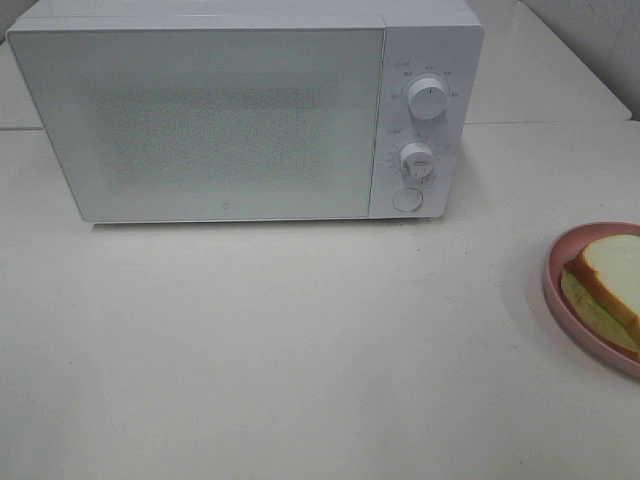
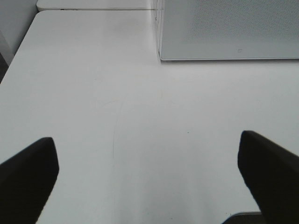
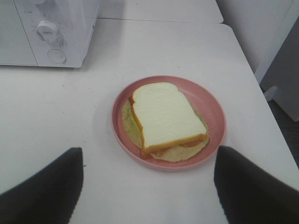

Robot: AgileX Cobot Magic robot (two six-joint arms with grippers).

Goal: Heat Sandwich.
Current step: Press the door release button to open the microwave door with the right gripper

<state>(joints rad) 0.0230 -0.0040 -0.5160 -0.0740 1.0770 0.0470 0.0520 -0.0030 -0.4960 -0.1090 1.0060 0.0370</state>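
The sandwich [image 3: 166, 116], white bread with tan crust and a pale green-yellow filling, lies on a round pink plate [image 3: 212, 109]. In the exterior high view the sandwich [image 1: 610, 275] and plate [image 1: 555, 262] sit at the table's right edge, partly cut off. The white microwave [image 1: 200, 120] stands at the back with its door shut. My right gripper [image 3: 149, 186] hovers open just short of the plate, nothing between its fingers. My left gripper [image 2: 147, 175] is open over bare table, near the microwave's front left corner [image 2: 161, 56]. Neither arm shows in the exterior high view.
The microwave has two round knobs [image 1: 428, 100] and a round button [image 1: 407, 200] on its right panel. The white table's right edge [image 3: 261, 107] runs close beside the plate. A seam [image 1: 560, 123] joins a second table behind.
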